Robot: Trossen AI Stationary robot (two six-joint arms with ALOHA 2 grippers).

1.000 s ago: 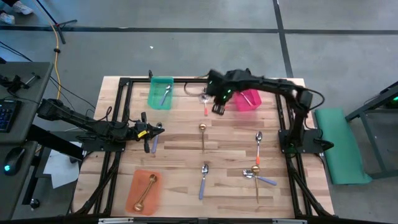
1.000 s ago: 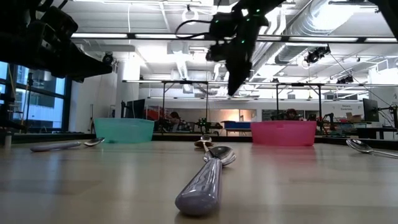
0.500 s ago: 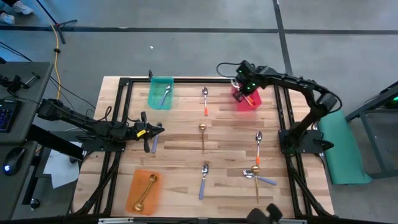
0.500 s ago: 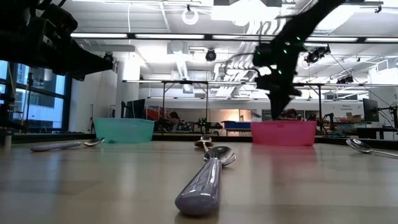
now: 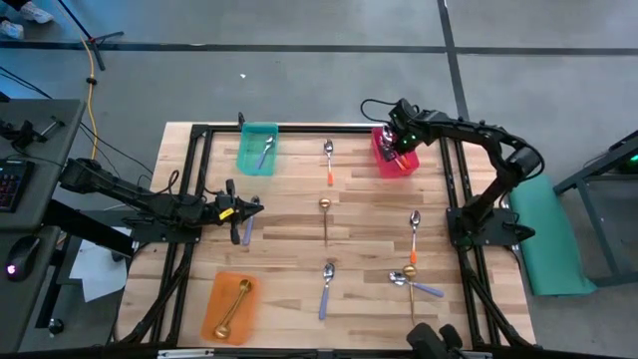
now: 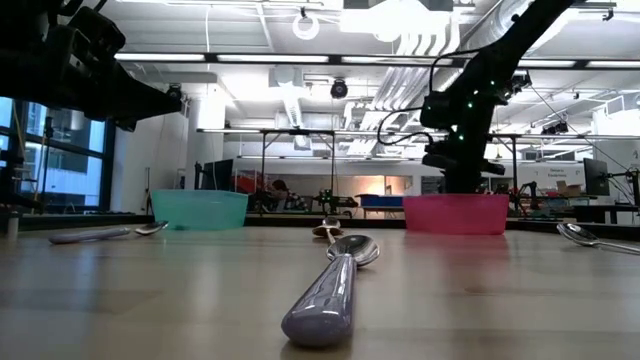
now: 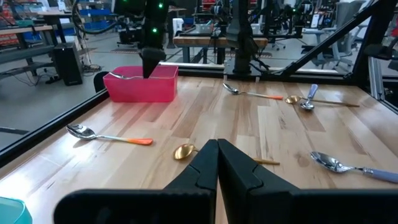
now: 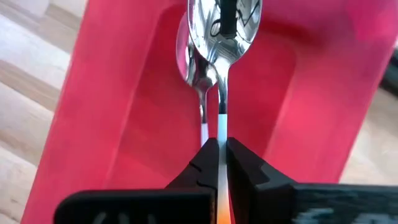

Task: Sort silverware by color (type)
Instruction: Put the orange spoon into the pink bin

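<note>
My right gripper stands over the pink bin and is shut on a silver-bowled spoon with an orange handle. A second silver bowl shows beside it inside the bin. My left gripper is shut and hovers above a lavender-handled spoon near the table's left side, touching nothing. Loose spoons lie flat on the wood: an orange-handled one, a gold one, a lavender one, another orange-handled one, and a gold and a lavender one crossed. My right gripper pinches the spoon's handle just behind the neck, between its two fingers. The spoon lies along the fingers, with its bowl ahead of the fingertips inside the pink bin. The fingers come from above, pointing down. I cannot tell whether the bowl touches the bin.
A teal bin at the far left holds a lavender-handled spoon. An orange bin at the near left holds a gold spoon. A black frame runs around the table top. Bare wood lies between the loose spoons.
My right gripper has travelled from above the far middle of the table toward the right edge, then come down at the pink bin, shut on the spoon throughout. The loose spoons and my left arm have stayed put.
</note>
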